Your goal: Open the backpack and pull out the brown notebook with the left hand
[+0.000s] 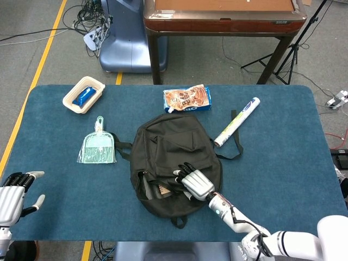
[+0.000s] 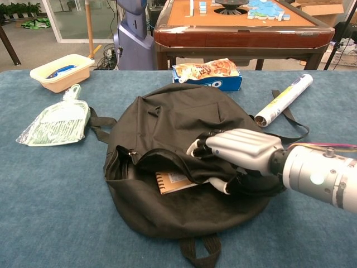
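Inside open backpack (image 2: 167, 123): brown notebook (image 2: 174, 181); right robot hand (image 2: 237, 151) grips flap.

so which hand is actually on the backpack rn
The right hand: it grips the backpack flap and lifts it, showing the brown notebook. The left hand sits at the table's near left corner, holding nothing.
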Robot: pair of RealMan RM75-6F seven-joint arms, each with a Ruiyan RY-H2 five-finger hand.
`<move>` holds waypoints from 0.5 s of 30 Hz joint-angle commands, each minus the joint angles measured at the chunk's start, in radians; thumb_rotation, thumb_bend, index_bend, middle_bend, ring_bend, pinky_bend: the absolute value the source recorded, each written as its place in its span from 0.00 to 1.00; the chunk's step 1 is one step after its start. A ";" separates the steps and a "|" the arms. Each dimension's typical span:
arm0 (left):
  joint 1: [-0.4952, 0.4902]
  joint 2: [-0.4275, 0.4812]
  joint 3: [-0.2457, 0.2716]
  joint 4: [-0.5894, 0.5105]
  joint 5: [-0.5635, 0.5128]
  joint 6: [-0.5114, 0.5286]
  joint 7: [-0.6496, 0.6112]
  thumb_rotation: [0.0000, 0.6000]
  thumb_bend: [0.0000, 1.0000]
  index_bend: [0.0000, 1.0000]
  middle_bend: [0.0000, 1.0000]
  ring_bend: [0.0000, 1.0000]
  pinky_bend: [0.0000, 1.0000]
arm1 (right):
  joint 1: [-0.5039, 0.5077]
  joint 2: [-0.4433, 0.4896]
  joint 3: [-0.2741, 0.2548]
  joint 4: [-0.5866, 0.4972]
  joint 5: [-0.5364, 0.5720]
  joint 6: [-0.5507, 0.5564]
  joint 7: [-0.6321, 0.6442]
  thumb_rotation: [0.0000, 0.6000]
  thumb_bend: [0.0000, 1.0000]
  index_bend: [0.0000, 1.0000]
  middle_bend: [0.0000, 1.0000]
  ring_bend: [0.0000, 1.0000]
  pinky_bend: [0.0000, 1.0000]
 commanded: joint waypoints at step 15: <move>-0.266 0.041 -0.027 -0.015 0.240 -0.182 -0.357 1.00 0.27 0.39 0.41 0.37 0.32 | 0.084 0.075 0.158 -0.046 0.094 0.053 0.016 1.00 0.62 0.58 0.24 0.00 0.00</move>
